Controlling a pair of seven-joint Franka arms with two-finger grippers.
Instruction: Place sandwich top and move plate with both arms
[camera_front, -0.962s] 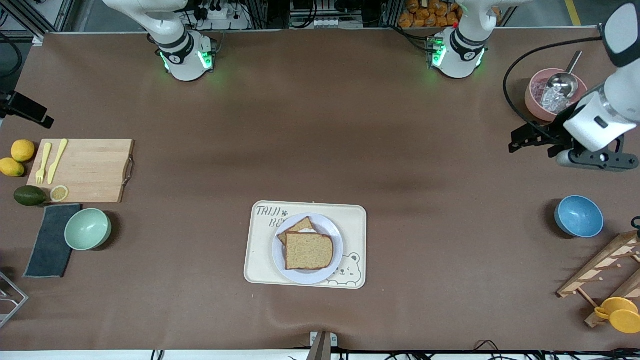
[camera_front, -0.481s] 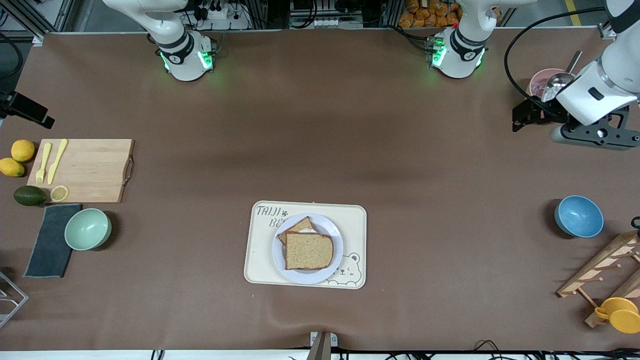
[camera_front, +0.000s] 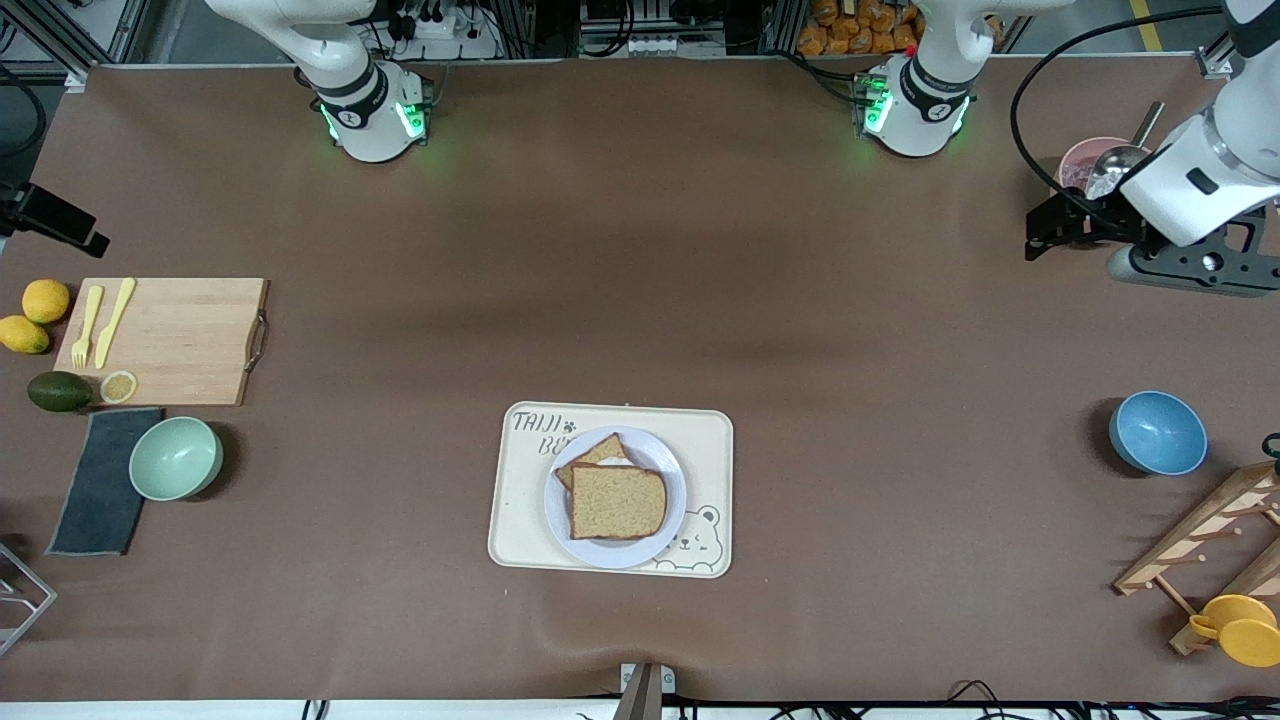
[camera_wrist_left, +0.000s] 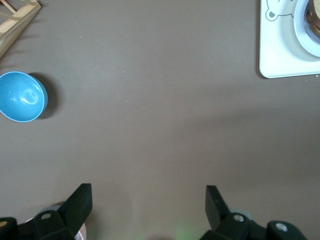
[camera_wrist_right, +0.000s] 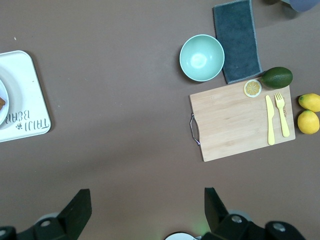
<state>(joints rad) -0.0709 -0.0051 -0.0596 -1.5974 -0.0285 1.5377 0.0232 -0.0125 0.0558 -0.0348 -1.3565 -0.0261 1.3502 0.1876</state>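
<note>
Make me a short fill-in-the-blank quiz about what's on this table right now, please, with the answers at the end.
1. The sandwich top lies on the round ____, which sits on the bear-printed tray.
2. Both the left gripper and the right gripper have their fingers ____.
3. The yellow knife and fork lie on the wooden ____.
4. The bowl beside the dark cloth is pale ____.

Answers: plate; open; cutting board; green
</note>
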